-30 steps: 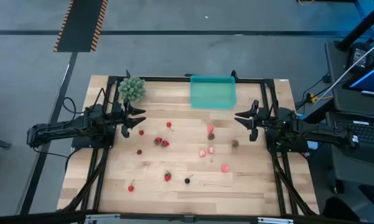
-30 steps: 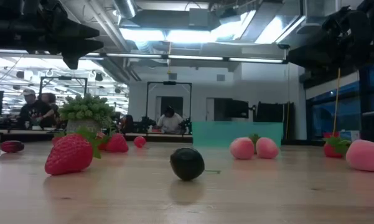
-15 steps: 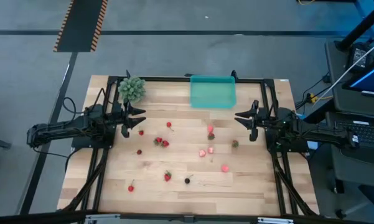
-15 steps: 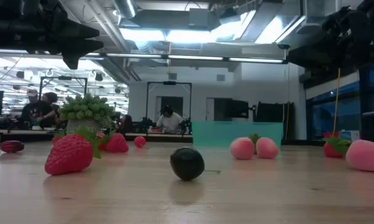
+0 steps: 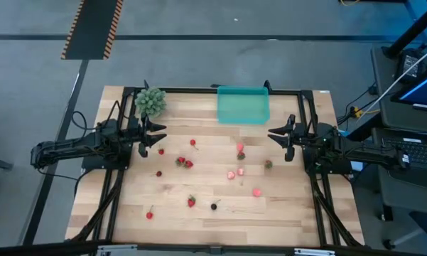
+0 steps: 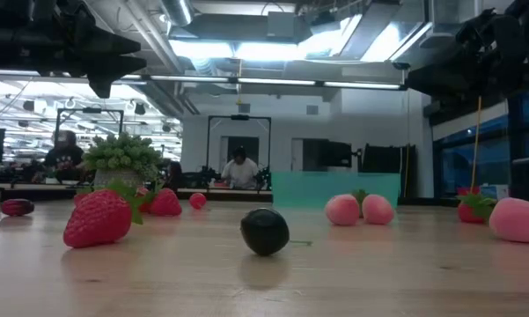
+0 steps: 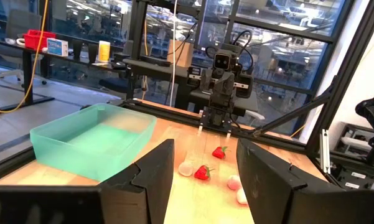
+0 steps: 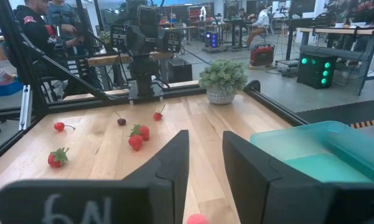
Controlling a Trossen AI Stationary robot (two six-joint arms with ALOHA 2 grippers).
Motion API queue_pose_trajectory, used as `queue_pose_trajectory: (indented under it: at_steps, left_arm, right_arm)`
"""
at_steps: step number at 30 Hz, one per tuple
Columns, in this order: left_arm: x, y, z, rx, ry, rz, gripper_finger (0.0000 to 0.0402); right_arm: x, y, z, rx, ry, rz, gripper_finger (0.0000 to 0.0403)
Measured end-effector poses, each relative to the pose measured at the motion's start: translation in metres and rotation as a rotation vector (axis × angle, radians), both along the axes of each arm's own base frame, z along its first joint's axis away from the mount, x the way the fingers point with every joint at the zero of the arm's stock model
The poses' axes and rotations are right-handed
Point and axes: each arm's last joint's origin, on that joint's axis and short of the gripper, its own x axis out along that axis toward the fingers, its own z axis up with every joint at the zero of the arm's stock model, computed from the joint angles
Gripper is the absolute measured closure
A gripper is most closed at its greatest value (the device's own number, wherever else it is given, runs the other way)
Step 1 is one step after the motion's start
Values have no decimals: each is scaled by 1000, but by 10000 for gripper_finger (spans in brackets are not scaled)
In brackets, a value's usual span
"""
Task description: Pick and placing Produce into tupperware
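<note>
The produce lies scattered on the wooden table: red strawberry-like pieces (image 5: 183, 163), (image 5: 191, 202), pink ones (image 5: 256, 192), (image 5: 231, 174) and a dark berry (image 5: 214, 207), which the low view shows close up (image 6: 264, 231). The teal tupperware (image 5: 243, 105) stands flat at the far middle edge and holds nothing that I can see. My left gripper (image 5: 160, 139) hovers level over the table's left side, open, pointing right. My right gripper (image 5: 273, 135) hovers level over the right side, pointing left, its fingers a narrow gap apart with nothing between them. Both are clear of the fruit.
A bushy green clump in a small pot (image 5: 150, 101) stands at the far left corner. A dark metal frame (image 5: 298, 92) runs along the table's edges. People sit at desks in the room beyond the table (image 6: 239, 167). Bare wood lies between the fruit pieces.
</note>
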Motion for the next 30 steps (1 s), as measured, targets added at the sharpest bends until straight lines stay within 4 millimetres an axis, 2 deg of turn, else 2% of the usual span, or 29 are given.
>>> queue_pose_trajectory:
  at_steps: [3, 6, 9, 15, 25, 30]
  left_arm:
    - [0, 0, 0, 0, 0, 0, 234]
    - [0, 0, 0, 0, -1, 0, 234]
    - [0, 0, 0, 0, 0, 0, 234]
    - [0, 0, 0, 0, -1, 0, 234]
    - [0, 0, 0, 0, 0, 0, 234]
    - [0, 0, 0, 0, 0, 0, 234]
  right_arm:
    - [0, 0, 0, 27, -10, 0, 302]
    - [0, 0, 2, 186, -54, -1, 302]
    - [0, 0, 3, 256, -82, 2, 302]
    - [0, 0, 8, 193, -118, 6, 302]
    - [-4, 1, 28, 96, -318, 22, 302]
    - [-4, 1, 29, 150, -340, 31, 302]
